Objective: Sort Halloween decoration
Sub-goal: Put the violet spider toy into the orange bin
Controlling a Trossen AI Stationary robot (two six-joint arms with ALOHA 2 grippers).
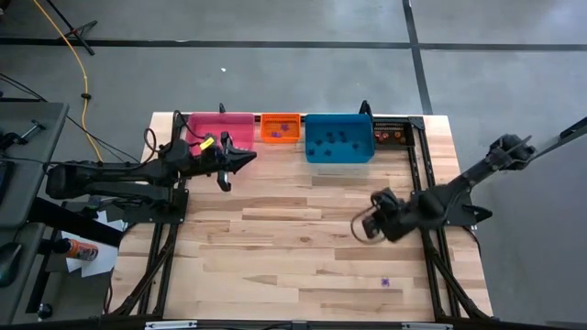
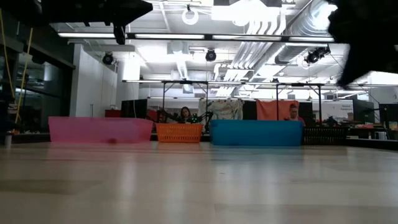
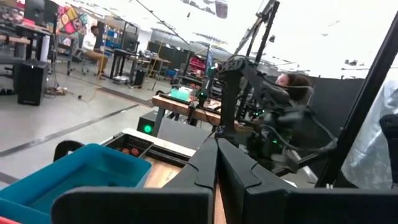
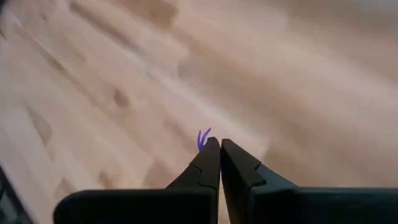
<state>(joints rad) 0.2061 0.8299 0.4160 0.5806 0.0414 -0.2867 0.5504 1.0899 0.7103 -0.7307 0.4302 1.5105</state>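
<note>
My right gripper (image 4: 219, 144) hangs above the bare wood at the table's right middle (image 1: 360, 226), tilted down and shut on a tiny purple trinket (image 4: 203, 137). Another purple trinket (image 1: 385, 282) lies flat on the table near the front right. My left gripper (image 1: 246, 162) hovers shut and roughly level in front of the pink bin (image 1: 220, 126), with nothing seen between its fingers (image 3: 208, 163). Small trinkets lie in the orange bin (image 1: 282, 137), the blue bin (image 1: 316, 154) and the black bin (image 1: 392, 144). My right gripper pinches the purple trinket between its two fingertips (image 4: 210, 151). A thin forked end (image 4: 204, 134) sticks out past the tips. The fingers slant down toward the table, and the trinket is lifted clear of the wood.
The four bins stand in a row along the table's far edge, pink at the left and black at the right. Black frame struts (image 1: 420, 174) run along both table sides. People (image 2: 185, 114) sit in the room beyond the bins.
</note>
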